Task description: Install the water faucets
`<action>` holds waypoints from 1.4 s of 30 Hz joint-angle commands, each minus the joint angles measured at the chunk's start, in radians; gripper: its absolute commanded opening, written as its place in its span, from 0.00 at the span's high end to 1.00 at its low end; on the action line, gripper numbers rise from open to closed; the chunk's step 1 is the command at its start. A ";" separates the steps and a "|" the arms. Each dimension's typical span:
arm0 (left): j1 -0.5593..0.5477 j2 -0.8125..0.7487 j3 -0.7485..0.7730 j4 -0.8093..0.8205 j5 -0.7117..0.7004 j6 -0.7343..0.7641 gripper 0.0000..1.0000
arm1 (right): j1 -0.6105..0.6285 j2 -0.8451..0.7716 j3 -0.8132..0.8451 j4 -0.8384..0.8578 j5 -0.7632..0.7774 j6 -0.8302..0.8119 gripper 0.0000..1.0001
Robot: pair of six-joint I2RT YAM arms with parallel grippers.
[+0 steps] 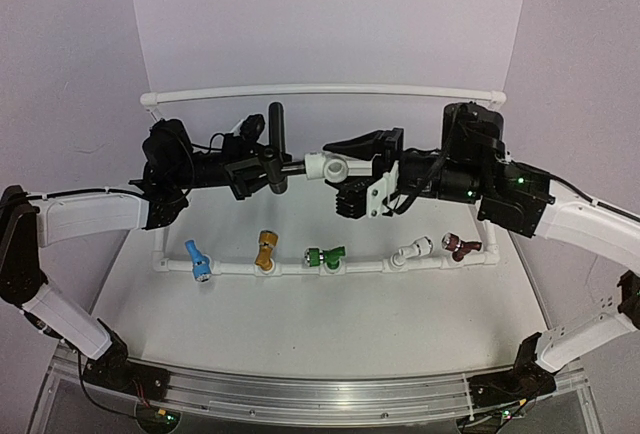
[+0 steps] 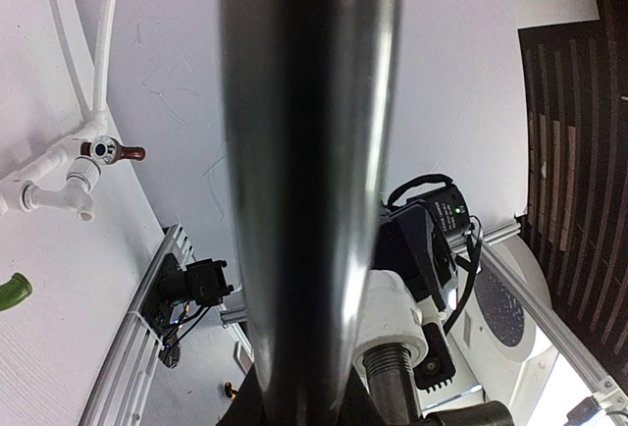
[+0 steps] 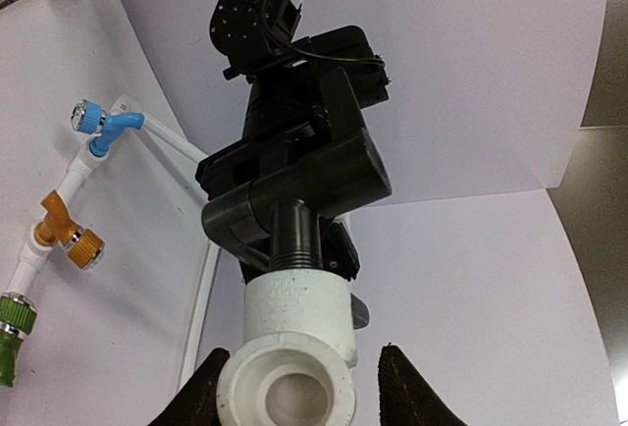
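The dark grey-black faucet [image 1: 270, 162] is held in the air above the pipe frame, its long lever handle [image 1: 277, 124] pointing up. My left gripper [image 1: 252, 168] is shut on its body from the left. In the left wrist view the handle [image 2: 309, 181] fills the middle. The faucet's threaded stub sits in the white pipe fitting [image 1: 330, 166], also seen in the right wrist view [image 3: 294, 347]. My right gripper [image 1: 347, 170] is open around the fitting [image 3: 299, 392]. One finger [image 3: 208, 392] touches the fitting's flange; the other [image 3: 397, 387] stands apart.
A white pipe frame [image 1: 290, 268] lies on the table. Its front pipe carries a blue [image 1: 196, 260], a yellow [image 1: 264, 251], a green [image 1: 325, 256], a white [image 1: 412, 250] and a dark red faucet [image 1: 462, 246]. The back pipe [image 1: 320, 91] runs behind the grippers.
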 commanded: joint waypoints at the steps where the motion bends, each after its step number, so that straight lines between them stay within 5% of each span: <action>1: -0.008 -0.045 0.043 -0.009 0.015 0.091 1.00 | 0.007 0.005 0.090 0.011 0.016 0.136 0.55; 9: -0.008 -0.075 0.064 -0.145 0.046 0.237 1.00 | 0.007 0.047 0.194 -0.057 0.062 0.311 0.55; 18: -0.010 -0.094 0.070 -0.169 0.063 0.246 1.00 | 0.006 0.059 0.205 -0.086 0.085 0.316 0.53; 23: -0.008 -0.084 0.070 -0.162 0.049 0.203 1.00 | 0.009 0.010 0.225 -0.145 -0.044 0.357 0.36; 28: -0.007 -0.036 0.066 0.008 0.067 0.047 1.00 | 0.094 -0.085 0.080 -0.202 -0.008 0.072 0.22; 36: -0.008 0.086 0.085 0.301 0.156 -0.247 1.00 | 0.129 -0.101 -0.082 -0.052 0.126 -0.270 0.26; 42: -0.015 0.089 0.077 0.331 0.165 -0.266 1.00 | 0.129 -0.071 -0.140 0.132 0.174 -0.433 0.32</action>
